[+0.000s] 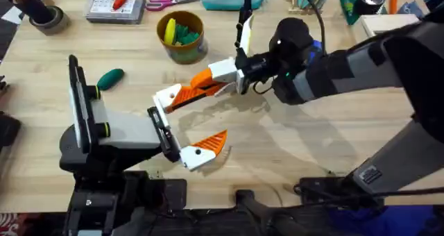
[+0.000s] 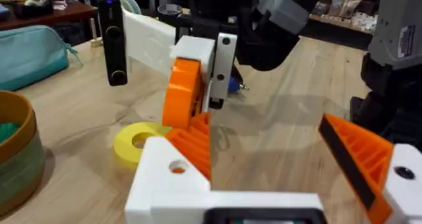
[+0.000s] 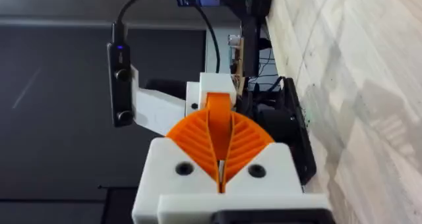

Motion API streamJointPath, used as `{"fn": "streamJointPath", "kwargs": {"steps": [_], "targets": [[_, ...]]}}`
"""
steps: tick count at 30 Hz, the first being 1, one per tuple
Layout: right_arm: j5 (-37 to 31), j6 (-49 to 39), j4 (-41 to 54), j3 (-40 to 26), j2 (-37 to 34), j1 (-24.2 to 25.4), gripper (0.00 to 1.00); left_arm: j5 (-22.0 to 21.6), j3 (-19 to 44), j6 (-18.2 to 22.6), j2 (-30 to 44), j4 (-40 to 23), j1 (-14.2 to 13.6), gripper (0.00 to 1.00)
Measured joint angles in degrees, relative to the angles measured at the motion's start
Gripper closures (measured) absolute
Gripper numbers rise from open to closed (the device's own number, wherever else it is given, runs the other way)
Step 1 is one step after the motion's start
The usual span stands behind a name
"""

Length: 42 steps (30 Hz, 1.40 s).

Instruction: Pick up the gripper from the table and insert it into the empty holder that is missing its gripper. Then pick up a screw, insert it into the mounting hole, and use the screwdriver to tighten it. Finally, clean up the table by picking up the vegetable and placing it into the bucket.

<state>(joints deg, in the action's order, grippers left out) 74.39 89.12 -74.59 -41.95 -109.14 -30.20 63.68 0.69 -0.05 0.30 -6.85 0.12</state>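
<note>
Along the far edge I see a roll of dark tape (image 1: pixel 43 17), a clear parts box (image 1: pixel 115 5) with an orange item on top, and pink-handled scissors (image 1: pixel 166 1). A teal pouch (image 2: pixel 30 53) lies nearby, and a yellow flat ring (image 2: pixel 136 141) sits on the wood.

Bucket (image 2: pixel 13 151) is cut off by the left wrist frame edge. Screwdriver (image 2: pixel 232 84) is in plain view on the clear parts box. Yellow ring (image 2: pixel 135 141) is partly covered by the left gripper (image 2: pixel 283 161).
</note>
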Motion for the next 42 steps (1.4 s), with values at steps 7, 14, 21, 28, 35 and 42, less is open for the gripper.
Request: {"fn": "streamJointPath", "kwargs": {"steps": [7, 14, 21, 28, 35, 42], "targets": [[0.22, -0.89, 0.0, 0.0, 0.0, 0.0, 0.992, 0.0, 0.0, 0.0, 0.02, 0.0, 0.0, 0.015], [0.42, -1.31, 0.0, 0.0, 0.0, 0.07, 0.993, 0.02, 0.0, 0.0, 0.0, 0.0, 0.0, 0.015], [0.42, -1.33, 0.0, 0.0, 0.0, 0.07, 0.993, 0.02, 0.0, 0.0, 0.02, 0.0, 0.0, 0.016], [0.5, -1.33, 0.22, 0.0, 0.0, 0.0, 0.415, 0.15, 0.0, 0.02, 0.01, -0.02, 0.0, 0.016], [0.66, -1.75, 0.24, 0.0, 0.0, 0.0, 0.007, 0.15, 0.0, 0.02, 0.01, -0.01, 0.0, 0.015], [0.66, -1.75, 0.28, 0.0, 0.0, 0.19, 0.006, 0.15, 0.0, 0.03, 0.02, -0.02, 0.0, 0.014]]}}
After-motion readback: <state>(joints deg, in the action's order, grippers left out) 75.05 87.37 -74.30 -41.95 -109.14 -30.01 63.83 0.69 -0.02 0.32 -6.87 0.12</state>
